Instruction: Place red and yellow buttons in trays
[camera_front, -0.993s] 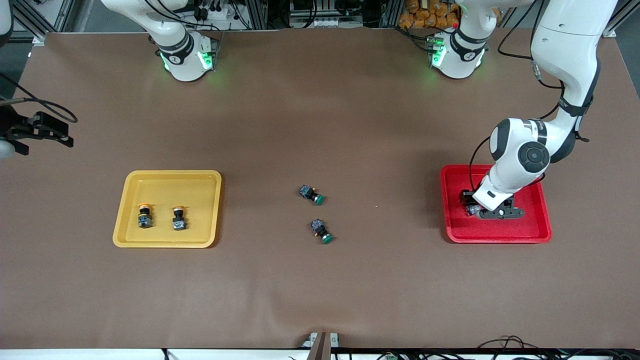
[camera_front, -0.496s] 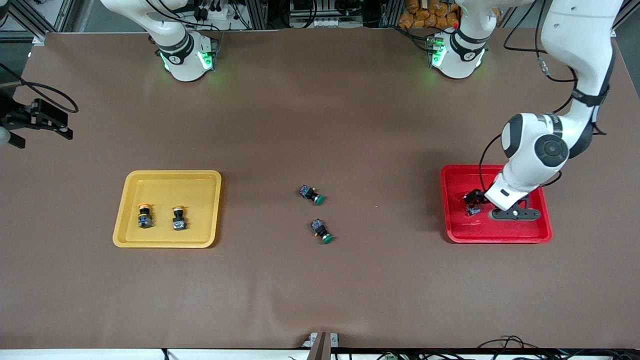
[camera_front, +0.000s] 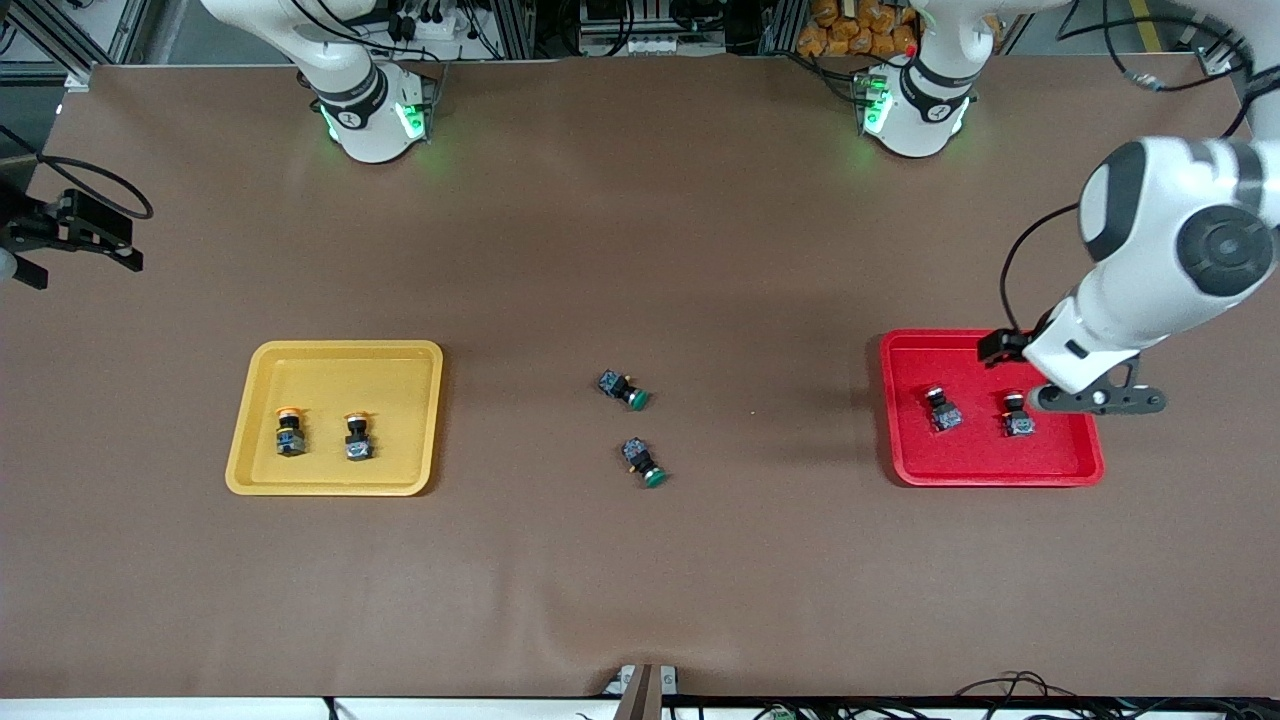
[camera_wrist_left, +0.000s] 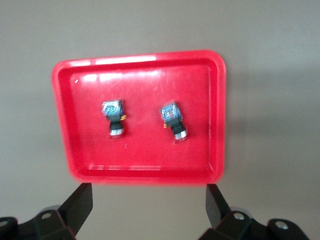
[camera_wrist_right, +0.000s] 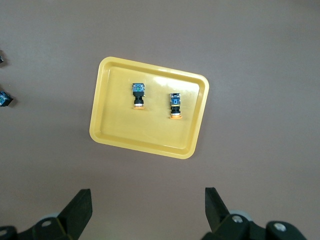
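- The brown counter (camera_front: 640, 560) has wide bare stretches along its front edge and between the two trays.
- The yellow tray (camera_front: 255, 420) lies toward the right arm's end; the red tray (camera_front: 990, 470) lies toward the left arm's end, well apart from it.
- The left gripper (camera_front: 1095, 398) hangs over the red tray's edge at about 2 o'clock from that tray's centre, fingers spread and holding nothing.
- The right gripper (camera_front: 70, 240) waits over the counter's edge at 10 o'clock from the yellow tray, fingers spread wide, empty.
- Two yellow-capped buttons (camera_front: 290, 433) (camera_front: 358, 438) stand side by side in the yellow tray, apart from its walls.
- Two red-capped buttons (camera_front: 942, 410) (camera_front: 1017, 415) rest in the red tray, blue-black bodies showing.
- Two green-capped switches (camera_front: 623, 389) (camera_front: 642, 461) lie on their sides mid-counter, near each other.
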